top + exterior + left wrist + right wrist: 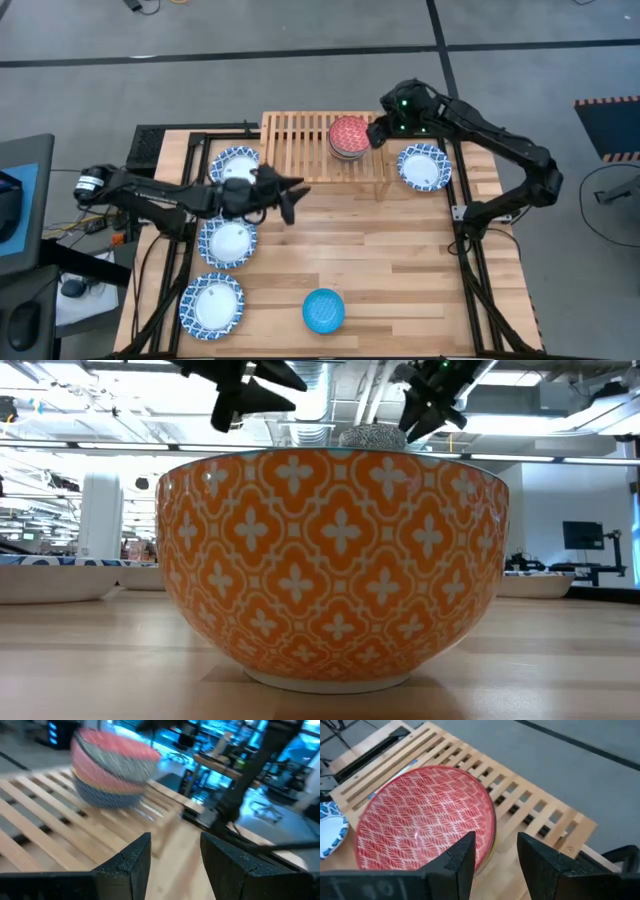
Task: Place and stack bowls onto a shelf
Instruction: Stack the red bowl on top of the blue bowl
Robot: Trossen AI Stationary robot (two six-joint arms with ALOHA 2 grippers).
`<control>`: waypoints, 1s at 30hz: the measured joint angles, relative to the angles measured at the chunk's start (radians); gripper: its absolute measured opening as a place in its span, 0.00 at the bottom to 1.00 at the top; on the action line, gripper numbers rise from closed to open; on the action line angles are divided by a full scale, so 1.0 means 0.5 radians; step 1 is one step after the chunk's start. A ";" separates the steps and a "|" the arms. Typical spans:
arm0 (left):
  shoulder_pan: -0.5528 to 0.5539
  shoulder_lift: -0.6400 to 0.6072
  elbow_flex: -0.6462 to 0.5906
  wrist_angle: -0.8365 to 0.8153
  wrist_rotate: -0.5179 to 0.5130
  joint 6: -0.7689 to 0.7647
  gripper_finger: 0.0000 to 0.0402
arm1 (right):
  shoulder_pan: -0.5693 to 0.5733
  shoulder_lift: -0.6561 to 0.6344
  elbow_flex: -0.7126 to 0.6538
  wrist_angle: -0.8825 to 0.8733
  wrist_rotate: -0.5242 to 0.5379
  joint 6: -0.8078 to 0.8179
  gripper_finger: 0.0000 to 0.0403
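Observation:
A stack of small bowls, a red patterned one on top (349, 137), stands on the slatted light-wood shelf (300, 140), toward its right end. In the left wrist view the stack (112, 772) shows red, grey and blue layers. My right gripper (378, 130) is open and hovers at the stack's right edge; the right wrist view (495, 860) shows its fingers over the red bowl's rim (427, 815), and no touch shows. My left gripper (290, 198) is open and empty in front of the shelf (175, 865). A bright blue bowl (323, 310) rests on the table near the front edge.
Blue-and-white dishes (235, 165) lie on the table: left of the shelf, two nearer on the left (228, 240) (212, 303), and one right of the shelf (424, 166). An orange-patterned bowl wall (340, 560) fills the low view. The shelf's left part is bare slats.

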 joint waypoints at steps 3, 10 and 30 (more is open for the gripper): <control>0.100 0.000 0.130 -0.165 -0.001 0.067 0.39 | 0.035 -0.004 -0.130 0.057 0.002 0.031 0.42; 0.332 0.000 0.327 -0.333 0.162 0.164 0.39 | 0.093 -0.056 -0.376 0.400 0.024 0.036 0.42; 0.471 0.056 0.374 -0.409 0.274 0.183 0.39 | 0.131 -0.158 -0.304 0.688 -0.101 -0.278 0.42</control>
